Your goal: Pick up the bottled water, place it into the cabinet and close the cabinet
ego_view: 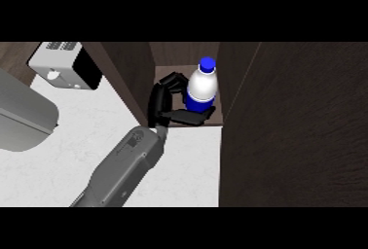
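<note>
Inside the dark wooden cabinet [137, 73], the black left hand [164, 99] grips the blue-capped bottled water [202, 87].

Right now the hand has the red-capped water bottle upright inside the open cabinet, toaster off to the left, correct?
Not quite: the head view shows the bottle's cap is blue, not red. The rest holds: the hand has the water bottle upright inside the open cabinet, toaster off to the left.

Left hand [161, 99] outstretched on grey forearm, fingers [173, 79] apparently curled, thumb extended.
</note>
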